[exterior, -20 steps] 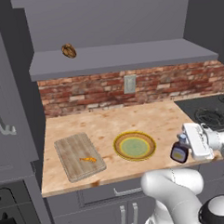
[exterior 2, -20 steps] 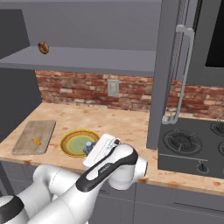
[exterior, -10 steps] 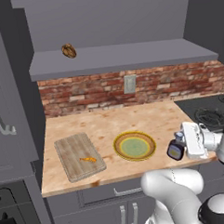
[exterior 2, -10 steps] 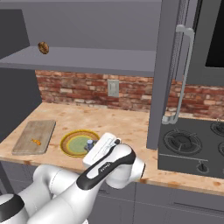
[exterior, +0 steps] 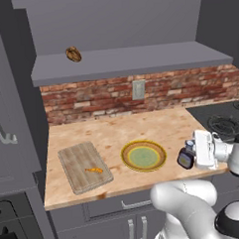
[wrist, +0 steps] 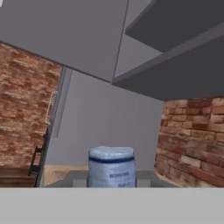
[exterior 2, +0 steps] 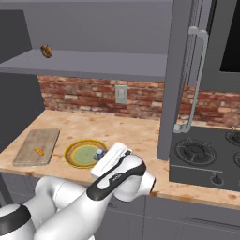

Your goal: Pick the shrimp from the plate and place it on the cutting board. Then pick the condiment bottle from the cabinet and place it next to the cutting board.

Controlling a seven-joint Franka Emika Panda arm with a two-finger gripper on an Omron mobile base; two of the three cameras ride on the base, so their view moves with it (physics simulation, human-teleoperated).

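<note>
Dark brown-purple, the condiment bottle (exterior: 186, 157) is sitting in your gripper (exterior: 192, 156), its long axis roughly upright and its pale cap (wrist: 111, 154) pointing up. You are holding it over the wooden counter (exterior: 156, 125), just beside the plate and well apart from the cutting board (exterior: 84, 166). The fingers are clamping the bottle's sides in the hand view; its label (wrist: 111, 174) is carrying small print too blurred to read. The shrimp (exterior: 94, 169) is lying on the cutting board, its length running across the board. A round brown lump (exterior: 74, 54) is sitting on the cabinet (exterior: 133, 58) shelf.
</note>
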